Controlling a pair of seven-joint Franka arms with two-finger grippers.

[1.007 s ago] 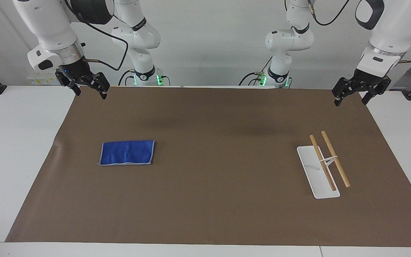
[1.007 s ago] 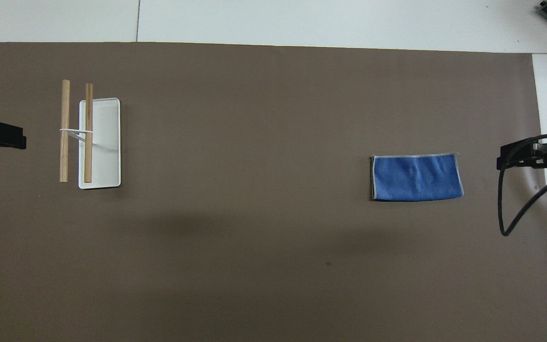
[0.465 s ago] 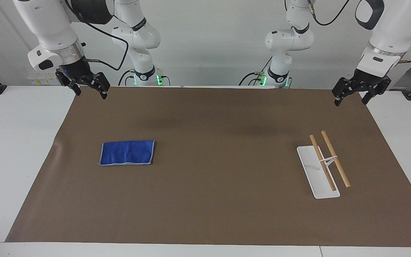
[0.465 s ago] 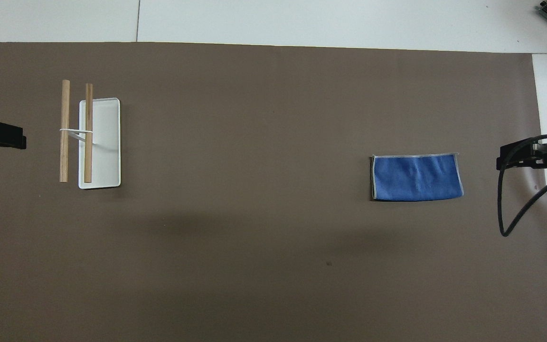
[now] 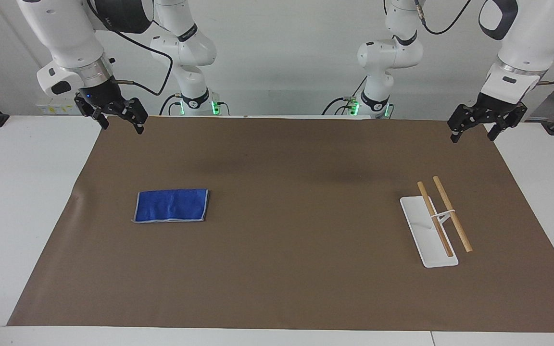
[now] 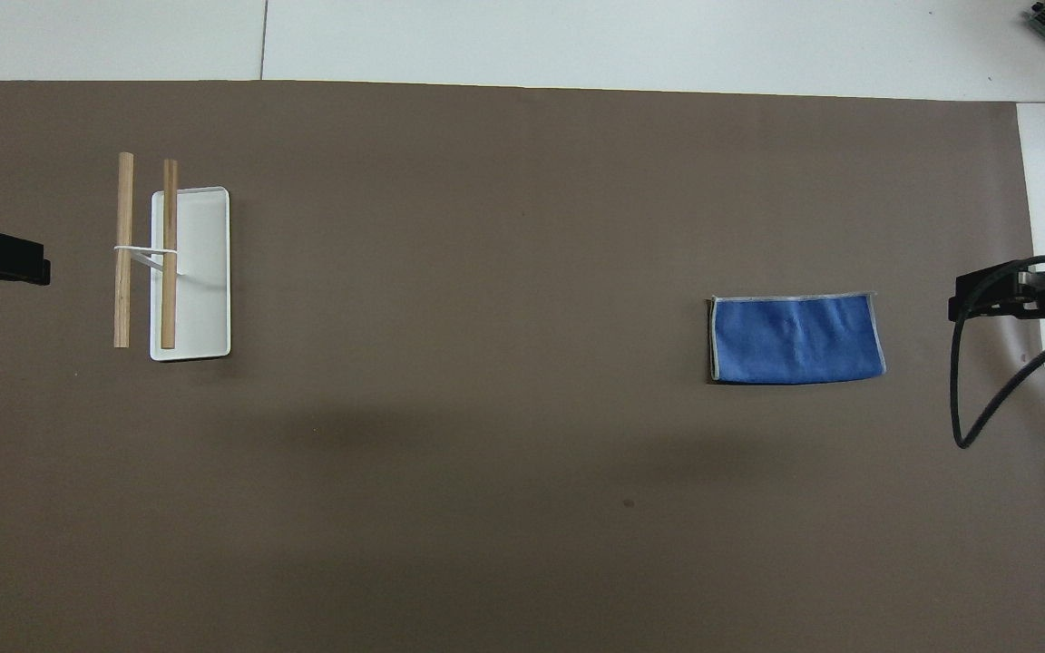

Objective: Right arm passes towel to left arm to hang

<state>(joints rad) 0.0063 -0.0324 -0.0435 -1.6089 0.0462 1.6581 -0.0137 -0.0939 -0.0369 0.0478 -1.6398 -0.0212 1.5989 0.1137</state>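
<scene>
Nothing is seen to have shifted since the earlier frames. One towel (image 5: 171,205) is laid flat on the brown mat (image 5: 286,288) toward the right arm's end, and one white rack (image 5: 428,230) with two wooden rods (image 5: 452,214) is stood toward the left arm's end. The right gripper (image 5: 119,124) and left gripper (image 5: 472,132) are held spread wide and empty above the mat's corners nearest the robots.

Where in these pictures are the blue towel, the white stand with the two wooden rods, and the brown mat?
blue towel (image 5: 171,205), facing view, middle of the cloth.
white stand (image 5: 420,226), facing view, bare part of its flat base.
brown mat (image 5: 296,240), facing view, bare middle stretch.
</scene>
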